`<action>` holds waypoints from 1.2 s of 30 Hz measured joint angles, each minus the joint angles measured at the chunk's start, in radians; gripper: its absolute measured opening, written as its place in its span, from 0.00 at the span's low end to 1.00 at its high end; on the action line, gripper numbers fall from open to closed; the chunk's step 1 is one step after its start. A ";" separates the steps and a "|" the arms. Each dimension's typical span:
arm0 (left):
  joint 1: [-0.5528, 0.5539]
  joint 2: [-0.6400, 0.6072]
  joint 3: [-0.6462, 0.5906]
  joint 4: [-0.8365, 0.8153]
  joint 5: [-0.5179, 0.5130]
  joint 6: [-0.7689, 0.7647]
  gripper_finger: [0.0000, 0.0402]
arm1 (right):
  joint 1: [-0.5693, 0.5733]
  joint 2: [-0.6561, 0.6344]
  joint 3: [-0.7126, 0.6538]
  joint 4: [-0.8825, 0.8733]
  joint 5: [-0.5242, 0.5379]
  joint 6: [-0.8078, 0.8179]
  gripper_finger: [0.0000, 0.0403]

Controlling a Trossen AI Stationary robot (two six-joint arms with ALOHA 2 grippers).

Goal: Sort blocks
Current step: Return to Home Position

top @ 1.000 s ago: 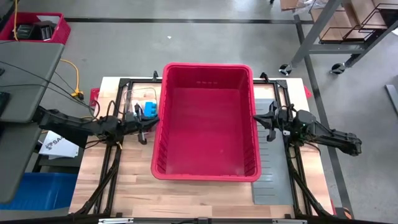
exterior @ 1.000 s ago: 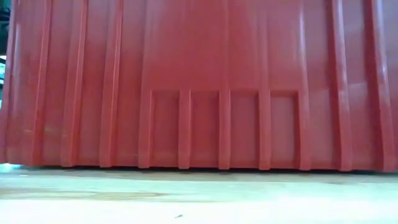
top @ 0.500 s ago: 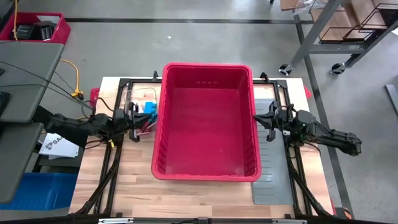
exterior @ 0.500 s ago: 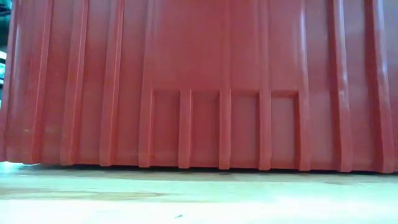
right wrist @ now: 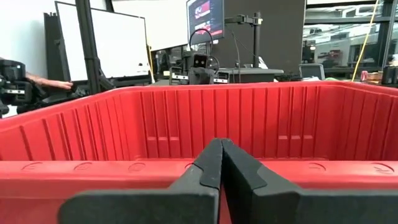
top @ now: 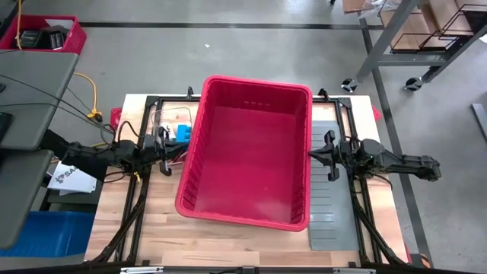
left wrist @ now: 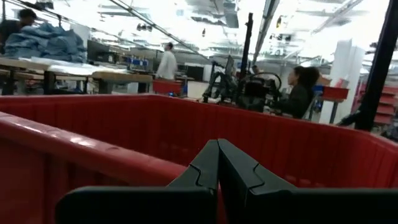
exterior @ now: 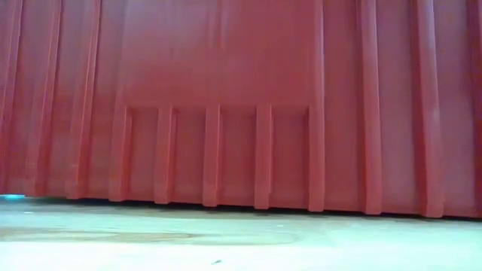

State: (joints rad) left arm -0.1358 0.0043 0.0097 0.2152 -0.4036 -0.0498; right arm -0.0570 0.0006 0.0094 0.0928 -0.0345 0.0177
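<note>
Shifted bin [top: 251,160]; block [top: 184,133] beside left tool [top: 170,145]

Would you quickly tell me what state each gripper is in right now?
Left gripper: closed, empty, beside the red bin.
Right gripper: closed, empty, at the bin's opposite side.

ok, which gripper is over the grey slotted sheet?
The right gripper, beside the red bin's right wall, is above the grey sheet; the left gripper is over the table, near a blue block.
</note>
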 joint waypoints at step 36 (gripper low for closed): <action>-0.055 0.005 0.000 -0.064 -0.002 0.001 0.00 | -0.001 0.004 -0.001 0.008 0.002 0.001 0.00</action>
State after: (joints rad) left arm -0.1913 0.0090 0.0101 0.1507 -0.4057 -0.0490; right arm -0.0582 0.0048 0.0086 0.1005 -0.0325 0.0185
